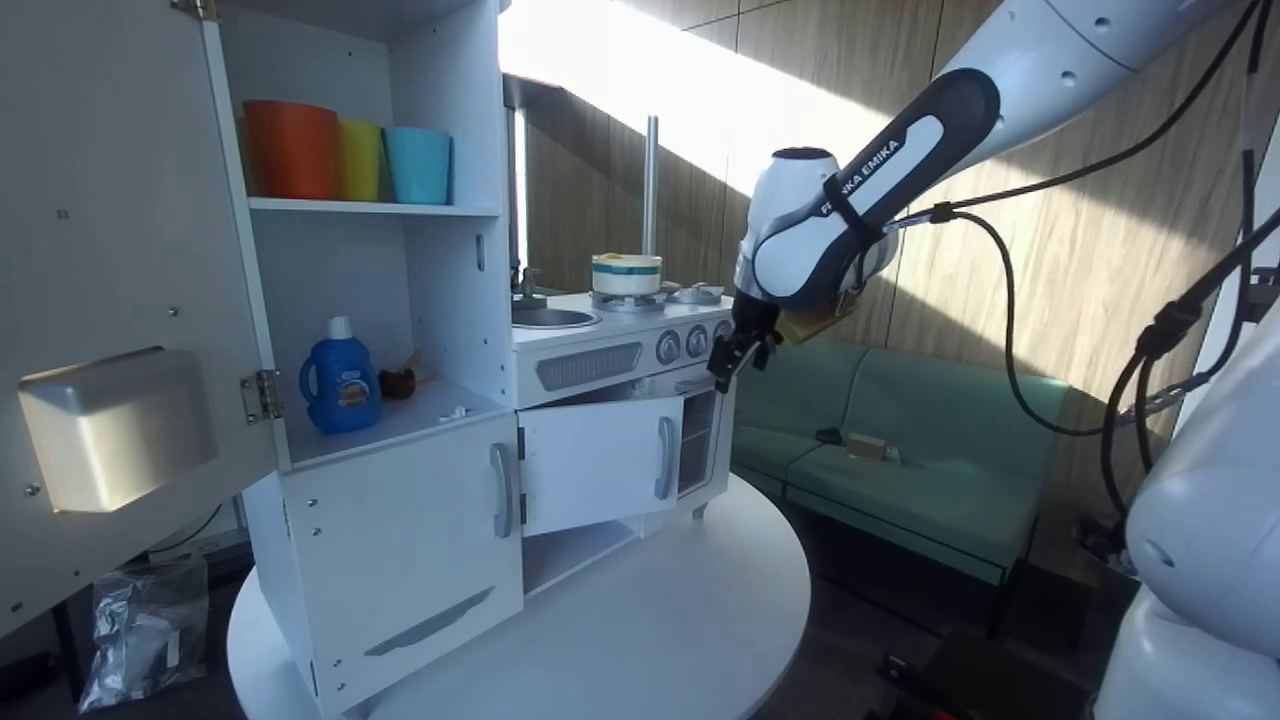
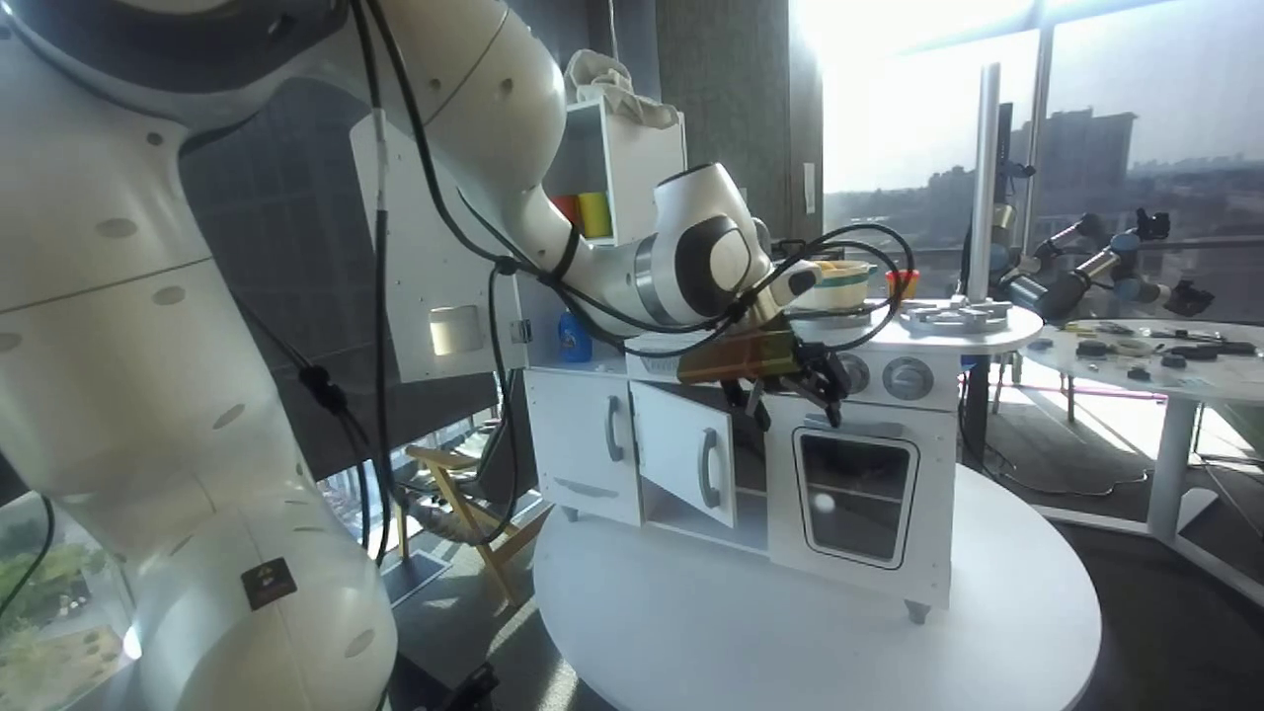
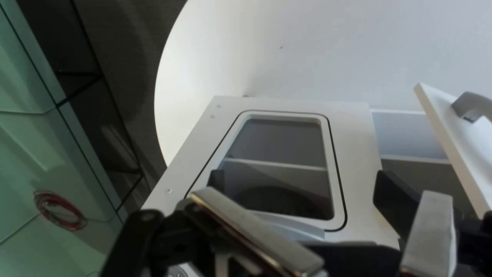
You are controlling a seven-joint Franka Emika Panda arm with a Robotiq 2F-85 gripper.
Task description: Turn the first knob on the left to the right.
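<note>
Several round grey knobs sit in a row on the front panel of the white toy kitchen (image 1: 600, 470). The leftmost knob (image 1: 668, 347) shows in an exterior view, left of the middle knob (image 1: 697, 341) and the right knob (image 1: 722, 329). In an exterior view the arm hides the leftmost knob, while the middle knob (image 2: 851, 373) and right knob (image 2: 908, 378) show. My gripper (image 1: 742, 366) is open and empty, pointing downward in front of the panel, apart from the knobs. It also shows open in an exterior view (image 2: 798, 421) and in the wrist view (image 3: 300, 182), over the oven door.
The oven door (image 3: 336, 161) has a grey handle (image 3: 292, 227) below the knobs. A white cabinet door (image 2: 683, 449) left of it stands ajar. A pot (image 1: 627, 273) stands on the stove. A blue bottle (image 1: 341, 380) and cups (image 1: 292, 150) stand on shelves.
</note>
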